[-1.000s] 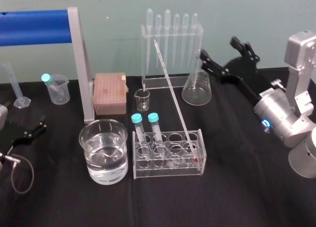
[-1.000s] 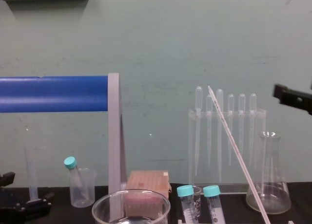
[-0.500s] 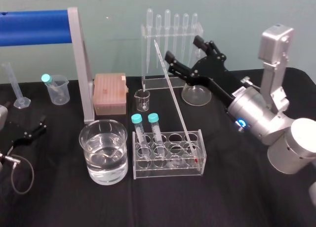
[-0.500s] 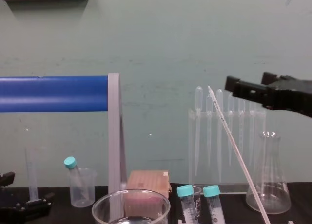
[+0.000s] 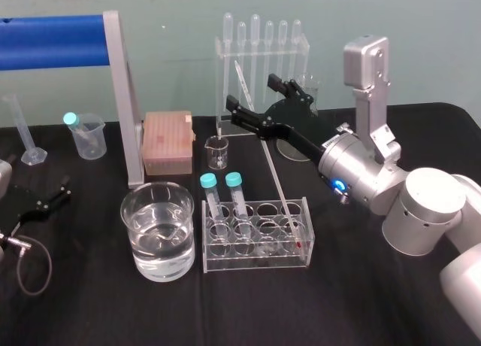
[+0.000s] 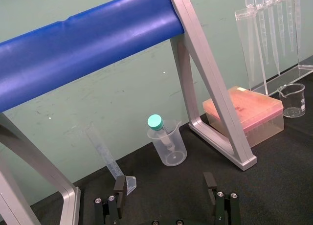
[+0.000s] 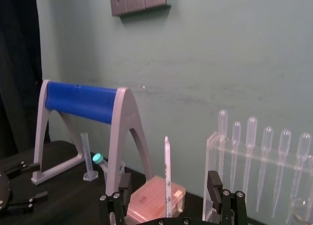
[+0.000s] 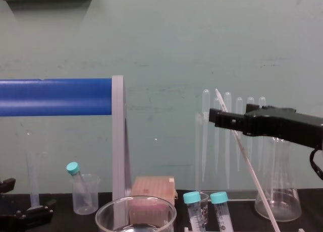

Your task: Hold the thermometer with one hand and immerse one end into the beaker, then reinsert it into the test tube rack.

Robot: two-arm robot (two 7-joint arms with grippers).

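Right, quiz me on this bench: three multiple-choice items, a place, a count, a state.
1. The thermometer has its lower end in: A) the conical flask B) the test tube rack C) the pipette stand.
2. Teal-capped tubes in the rack: A) two B) one C) four.
3. The right gripper is: A) shut on a pipette B) shut on a tube C) open.
B: it leans up out of the rack's right end. A: two stand side by side. C: its fingers stand apart either side of the thermometer.

Head camera looks down, chest camera level; both share the thermometer.
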